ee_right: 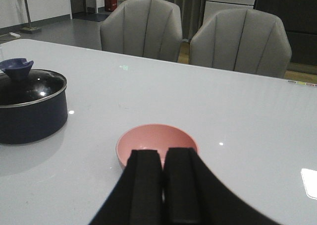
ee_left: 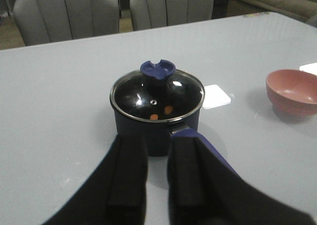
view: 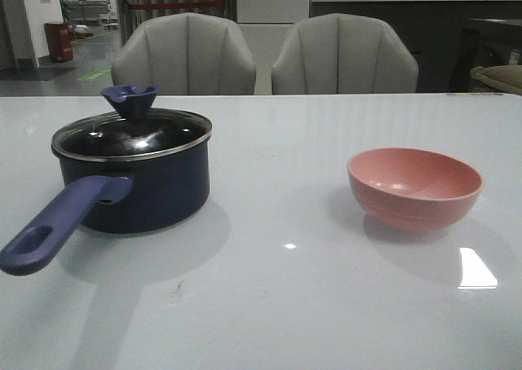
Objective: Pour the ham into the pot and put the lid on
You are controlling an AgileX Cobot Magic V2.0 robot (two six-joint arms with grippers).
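Observation:
The navy pot [view: 147,187] stands on the left of the table, its purple-blue handle [view: 57,223] pointing to the front left. The glass lid [view: 130,134] with its blue knob [view: 129,99] sits on the pot. In the left wrist view, orange ham bits [ee_left: 154,116] show through the lid [ee_left: 143,93] inside the pot [ee_left: 143,131]. My left gripper [ee_left: 157,140] is open and empty, just short of the pot beside the handle root. My right gripper [ee_right: 162,153] is shut and empty, just short of the pink bowl [ee_right: 156,138]. Neither gripper shows in the front view.
The pink bowl [view: 414,187] stands empty on the right of the white table [view: 277,305]. Two grey chairs [view: 183,56] [view: 342,56] stand behind the table's far edge. The pot also shows in the right wrist view [ee_right: 29,118].

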